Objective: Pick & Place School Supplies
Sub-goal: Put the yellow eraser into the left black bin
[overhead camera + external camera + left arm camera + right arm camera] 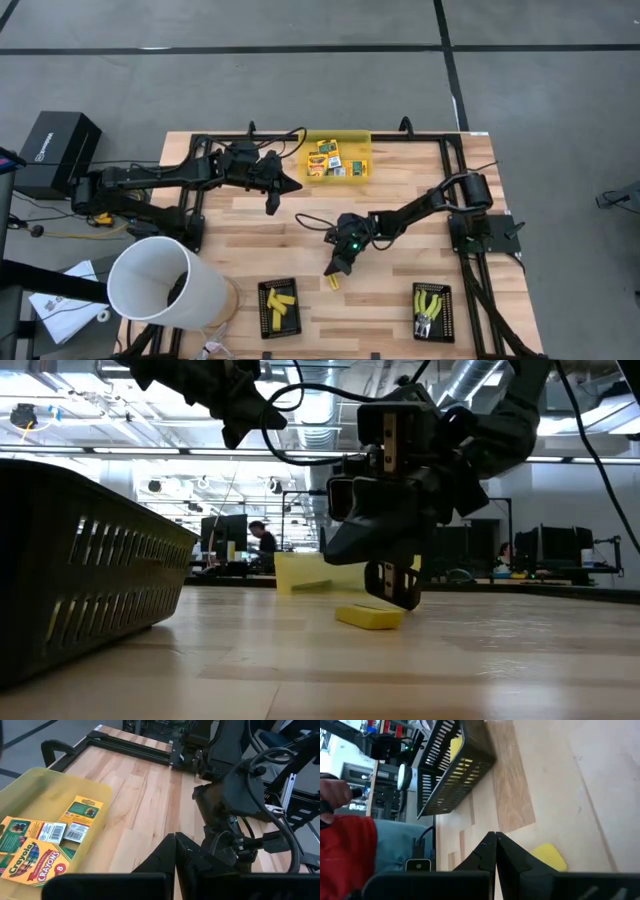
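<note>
Right gripper (337,268): your fingers are together, holding nothing, just above the yellow stick (369,617), seemingly not touching.
Left gripper (275,194): closed, empty, raised beside the yellow bin (338,157).

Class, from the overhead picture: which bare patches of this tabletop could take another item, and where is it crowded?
Free: bare wood between the two black trays, and right of the yellow bin. Crowded: table middle, where the right hand, shut, hangs over a loose yellow stick; the left hand, shut, sits beside the bin.
</note>
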Robot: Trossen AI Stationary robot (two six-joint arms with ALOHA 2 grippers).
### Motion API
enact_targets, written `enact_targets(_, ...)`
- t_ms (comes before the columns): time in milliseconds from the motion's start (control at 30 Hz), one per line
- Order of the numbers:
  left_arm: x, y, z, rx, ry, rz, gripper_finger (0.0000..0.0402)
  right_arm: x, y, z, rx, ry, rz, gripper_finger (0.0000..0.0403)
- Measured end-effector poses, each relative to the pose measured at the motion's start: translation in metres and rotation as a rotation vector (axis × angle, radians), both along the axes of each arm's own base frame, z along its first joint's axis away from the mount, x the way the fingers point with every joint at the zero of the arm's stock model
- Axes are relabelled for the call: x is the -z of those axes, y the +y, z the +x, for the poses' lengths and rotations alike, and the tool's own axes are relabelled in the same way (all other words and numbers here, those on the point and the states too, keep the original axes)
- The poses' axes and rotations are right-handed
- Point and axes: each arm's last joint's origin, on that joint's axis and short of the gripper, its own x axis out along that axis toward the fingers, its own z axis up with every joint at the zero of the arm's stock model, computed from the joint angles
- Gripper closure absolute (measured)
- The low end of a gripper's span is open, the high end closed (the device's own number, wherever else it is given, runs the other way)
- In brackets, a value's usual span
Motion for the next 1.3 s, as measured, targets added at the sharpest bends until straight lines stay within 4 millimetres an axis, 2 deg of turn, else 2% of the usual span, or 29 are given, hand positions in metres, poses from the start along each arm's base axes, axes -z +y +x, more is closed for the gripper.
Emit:
enact_targets(233, -0.001, -0.002, 0.001, 0.007, -0.009, 0.0, 0.0401, 0.005, 0.006, -0.006, -0.016, 0.095, -0.047, 0.0403)
enact_targets(633, -0.002, -0.002, 0.001, 0.007, -0.016, 0.001, 0.0401, 0.005, 0.008, -0.006, 0.032, 0.121, -0.041, 0.0403)
enact_targets(800, -0.002, -0.002, 0.001, 0.007, -0.017, 0.001, 0.0401, 0.004, 0.015, -0.008, 0.014, 0.115, -0.058, 0.0403)
enact_targets(867, -0.002, -0.002, 0.001, 0.007, -0.017, 0.002, 0.0401, 0.002, 0.017, -0.013, 0.002, 0.176, -0.055, 0.0403)
enact_targets(933, -0.002, -0.002, 0.001, 0.007, -0.018, 0.002, 0.0401, -0.009, 0.016, -0.016, 0.01, 0.147, -0.051, 0.0403)
enact_targets(1033, -0.002, -0.002, 0.001, 0.007, -0.02, 0.004, 0.0401, -0.03, 0.005, -0.02, 0.052, 0.086, -0.101, 0.0403)
enact_targets(1167, -0.003, -0.002, 0.002, 0.007, -0.024, 0.007, 0.0401, -0.092, -0.007, -0.023, 0.05, -0.217, -0.263, 0.0403)
enact_targets(1300, -0.003, -0.002, 0.002, 0.007, -0.025, 0.007, 0.0401, -0.129, -0.013, -0.036, 0.087, -0.386, -0.474, 0.0403)
